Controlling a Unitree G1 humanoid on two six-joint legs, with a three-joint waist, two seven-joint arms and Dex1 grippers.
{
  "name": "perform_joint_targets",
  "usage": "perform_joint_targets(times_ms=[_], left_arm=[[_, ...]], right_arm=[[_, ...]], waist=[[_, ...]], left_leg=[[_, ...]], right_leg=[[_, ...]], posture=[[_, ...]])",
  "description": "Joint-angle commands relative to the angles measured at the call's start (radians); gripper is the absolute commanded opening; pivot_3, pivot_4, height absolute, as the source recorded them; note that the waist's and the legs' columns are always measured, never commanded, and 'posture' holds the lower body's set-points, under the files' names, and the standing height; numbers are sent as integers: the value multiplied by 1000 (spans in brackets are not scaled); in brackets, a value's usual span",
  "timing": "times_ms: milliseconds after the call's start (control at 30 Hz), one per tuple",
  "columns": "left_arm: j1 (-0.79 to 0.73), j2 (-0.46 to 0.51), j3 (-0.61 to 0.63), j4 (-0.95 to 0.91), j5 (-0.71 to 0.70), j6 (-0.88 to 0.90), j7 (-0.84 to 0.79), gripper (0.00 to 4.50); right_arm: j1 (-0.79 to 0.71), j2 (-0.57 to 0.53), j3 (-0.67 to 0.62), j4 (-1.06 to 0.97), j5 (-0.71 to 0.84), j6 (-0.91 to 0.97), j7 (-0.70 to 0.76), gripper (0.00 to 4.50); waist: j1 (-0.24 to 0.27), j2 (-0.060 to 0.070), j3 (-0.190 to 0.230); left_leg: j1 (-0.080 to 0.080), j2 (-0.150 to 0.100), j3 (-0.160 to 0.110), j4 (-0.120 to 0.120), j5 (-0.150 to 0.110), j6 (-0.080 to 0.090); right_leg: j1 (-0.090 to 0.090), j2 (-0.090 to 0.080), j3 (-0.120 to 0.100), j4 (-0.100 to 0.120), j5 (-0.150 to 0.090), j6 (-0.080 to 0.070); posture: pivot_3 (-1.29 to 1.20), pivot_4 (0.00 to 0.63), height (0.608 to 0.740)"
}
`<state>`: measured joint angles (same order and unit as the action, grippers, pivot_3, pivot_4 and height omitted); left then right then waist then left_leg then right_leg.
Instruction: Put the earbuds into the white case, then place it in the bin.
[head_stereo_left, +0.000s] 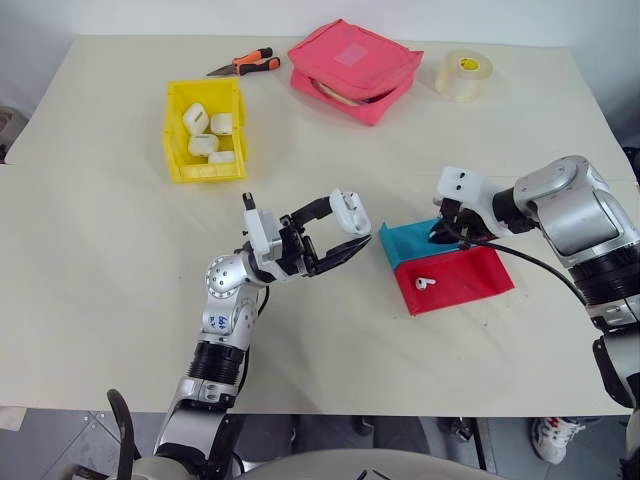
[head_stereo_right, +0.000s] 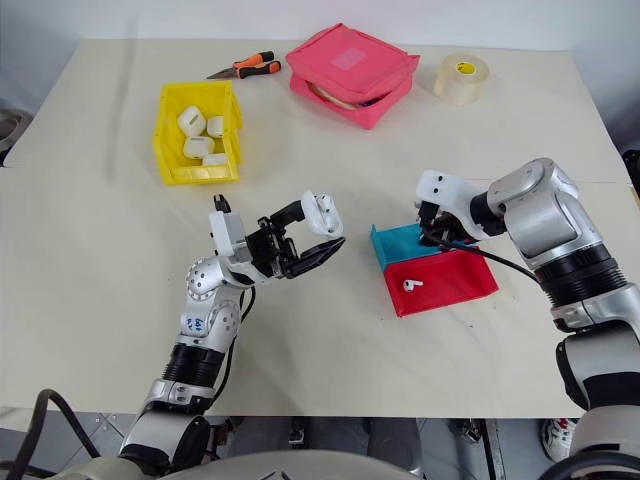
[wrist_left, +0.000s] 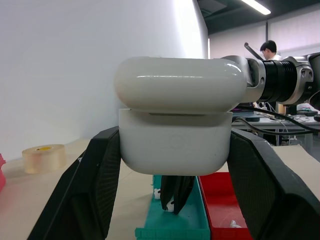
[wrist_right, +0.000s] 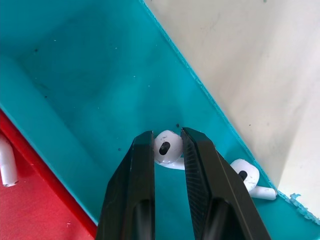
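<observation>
1. The left gripper (head_stereo_left: 335, 230) clenched one white case (head_stereo_left: 349, 211), lid raised, above the table (head_stereo_left: 100, 290).
2. At 3 o'clock, the right gripper (wrist_right: 168, 145) pinched one of two earbuds (wrist_right: 165, 149) in the teal tray (head_stereo_left: 405, 241); a third lay in the red tray (head_stereo_left: 465, 283).
3. At 11 o'clock, the yellow bin (head_stereo_left: 175, 135) held four cases.

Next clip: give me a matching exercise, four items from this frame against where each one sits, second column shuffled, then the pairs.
Items
1. white case
2. earbud between the right claw fingers
3. lone earbud
4. tape roll

Places
A. in the red tray
B. on the table's far right
C. clamped in the left claw, lid open
D. in the teal tray

Pairs: 1-C, 2-D, 3-A, 4-B
</observation>
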<state>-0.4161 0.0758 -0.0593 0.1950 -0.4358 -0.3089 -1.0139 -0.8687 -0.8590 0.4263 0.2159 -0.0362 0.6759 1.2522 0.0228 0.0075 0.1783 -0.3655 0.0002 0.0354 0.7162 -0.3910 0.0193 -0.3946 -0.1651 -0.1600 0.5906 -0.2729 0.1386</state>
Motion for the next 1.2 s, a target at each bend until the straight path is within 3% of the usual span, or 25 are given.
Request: perform_joint_targets(times_ms=[33,167,333,567,633,733,833,1200], left_arm=[[5,4,-11,-45,-11,-10,-12,2788],[5,18,-9,-33,-24,1,-44,2788],[9,44,-8,4,-49,14,-127,2788],[-99,51,17,164,-53,8,-216,2788],[-141,43,23,218,-54,-2,-243,2788],[-190,32,29,274,-54,-13,-284,2788],[-232,16,37,312,-54,-19,-309,2788],[-252,-6,52,295,-52,-8,-327,2788]], right_arm=[[11,-10,-87,-87,34,14,-18,432],[84,-4,-273,-269,192,103,-27,432],[245,80,-559,-569,453,215,-102,432],[369,258,-771,-848,758,481,-361,432],[372,373,-826,-904,881,547,-493,432],[382,496,-854,-954,1010,582,-655,432],[410,541,-842,-968,1075,569,-764,432],[531,532,-751,-979,1244,463,-979,432]], waist=[[0,0,0],[1,0,0],[3,0,0],[3,0,0],[1,0,0],[0,0,0],[2,0,0],[-1,0,0]], left_leg=[[0,0,0,0,0,0],[-1,0,-1,0,0,0],[-2,0,-2,1,0,0],[-1,0,-2,1,0,0],[-1,0,-1,1,0,0],[0,-1,-1,0,0,0],[-1,-1,-1,1,0,0],[0,-1,0,-1,0,0]], right_leg=[[0,0,0,0,0,0],[0,0,-1,0,0,0],[0,0,-1,0,0,0],[0,0,-1,1,0,0],[0,0,-1,1,0,0],[0,0,0,1,0,0],[0,0,0,1,0,0],[0,0,1,1,0,0]], posture=[[0,150,740],[0,150,740],[0,150,740],[0,150,740],[0,150,740],[0,150,740],[0,150,740],[0,150,740]])
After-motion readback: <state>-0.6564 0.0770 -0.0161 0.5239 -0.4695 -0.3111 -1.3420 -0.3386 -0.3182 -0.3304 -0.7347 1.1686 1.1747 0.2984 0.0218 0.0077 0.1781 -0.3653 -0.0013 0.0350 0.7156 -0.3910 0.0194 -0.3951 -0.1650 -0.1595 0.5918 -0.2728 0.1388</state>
